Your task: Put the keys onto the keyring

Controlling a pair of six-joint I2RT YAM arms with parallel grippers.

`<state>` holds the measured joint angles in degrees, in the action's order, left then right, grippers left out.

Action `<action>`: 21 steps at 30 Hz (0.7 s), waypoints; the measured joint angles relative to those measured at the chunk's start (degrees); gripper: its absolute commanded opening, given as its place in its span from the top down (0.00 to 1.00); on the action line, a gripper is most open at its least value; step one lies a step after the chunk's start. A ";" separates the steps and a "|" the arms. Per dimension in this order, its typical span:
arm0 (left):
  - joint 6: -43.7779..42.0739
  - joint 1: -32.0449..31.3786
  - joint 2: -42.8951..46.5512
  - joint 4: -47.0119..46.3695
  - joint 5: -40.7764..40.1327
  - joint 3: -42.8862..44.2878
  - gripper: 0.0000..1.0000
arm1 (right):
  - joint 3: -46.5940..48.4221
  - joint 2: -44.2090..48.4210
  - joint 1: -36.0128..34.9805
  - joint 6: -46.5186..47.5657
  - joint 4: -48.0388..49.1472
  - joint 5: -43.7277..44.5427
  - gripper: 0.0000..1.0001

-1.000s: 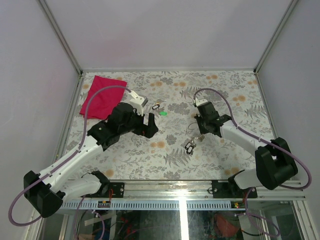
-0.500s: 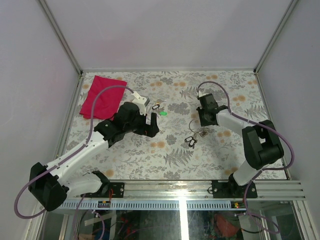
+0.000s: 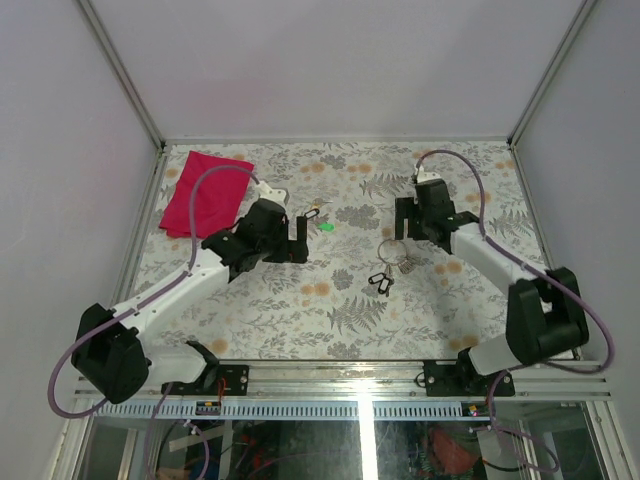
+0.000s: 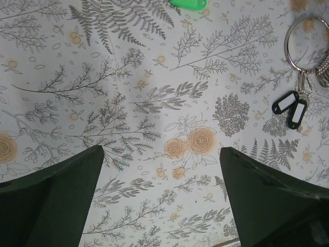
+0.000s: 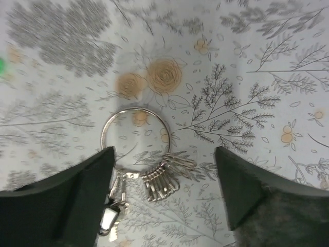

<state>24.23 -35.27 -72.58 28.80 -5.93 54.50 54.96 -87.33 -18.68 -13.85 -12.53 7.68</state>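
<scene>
The keyring (image 5: 135, 136) lies flat on the flowered table just ahead of my open right gripper (image 5: 164, 152), touching neither finger. A bunch of small silvery loops (image 5: 167, 175) hangs on it. Two black-headed keys (image 4: 291, 108) sit on the ring (image 4: 303, 45) at its near side, and the right wrist view partly hides them behind my finger. In the top view the keyring (image 3: 394, 250) and its keys (image 3: 380, 284) lie just near-left of the right gripper (image 3: 403, 228). Another loose key (image 3: 313, 213) lies just beyond my open, empty left gripper (image 3: 300, 240).
A tiny bright green piece (image 3: 326, 226) lies right of the loose key, also at the top edge of the left wrist view as a green piece (image 4: 189, 3). A red cloth (image 3: 205, 192) lies in the far left corner. Metal frame posts border the table.
My right gripper has opened and let go of the keyring, then drawn back toward the far side; ring and keys now lie on the table. The left gripper has moved lower.
</scene>
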 measured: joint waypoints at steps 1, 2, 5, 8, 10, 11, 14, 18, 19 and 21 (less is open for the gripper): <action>0.17 0.22 0.13 -0.04 -0.66 0.09 0.00 | -0.24 2.16 0.00 -0.72 -0.04 -0.09 0.01; 0.26 0.46 0.35 -0.09 -1.20 0.13 0.00 | -0.59 5.35 0.00 -1.18 -0.04 -0.31 0.01; 0.22 0.61 1.62 -0.35 -2.54 0.13 0.00 | -1.31 14.14 0.00 -1.55 0.13 -1.70 0.01; -0.11 0.66 4.07 -1.22 -3.89 0.13 0.00 | -3.08 24.35 0.00 -1.46 0.68 -4.46 0.01; -0.37 0.68 6.14 -1.55 -5.11 0.13 0.00 | -4.20 30.34 0.00 -1.09 0.37 -6.32 0.01; -0.50 0.68 7.13 -1.77 -5.55 0.11 0.00 | -4.48 33.18 0.00 -0.72 -0.42 -7.34 0.01; -0.94 0.68 11.96 -3.37 -7.04 -0.59 0.00 | -4.59 41.44 0.00 1.14 -3.34 -9.11 0.01; -1.81 0.68 20.17 -5.60 -9.35 -3.23 0.00 | -4.61 51.12 0.00 4.11 -7.39 -9.27 0.01; -2.08 0.68 22.40 -6.14 -10.49 -4.17 0.00 | -4.74 53.13 0.00 4.81 -8.15 -8.98 0.01; -2.25 0.68 25.57 -6.49 -12.61 -5.62 0.00 | -5.81 57.57 0.00 5.95 -8.96 -8.22 0.01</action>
<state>21.98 -34.59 -47.00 22.31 -18.55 48.88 49.15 -29.76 -18.68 -7.90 -21.50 -0.54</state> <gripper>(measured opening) 0.996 0.992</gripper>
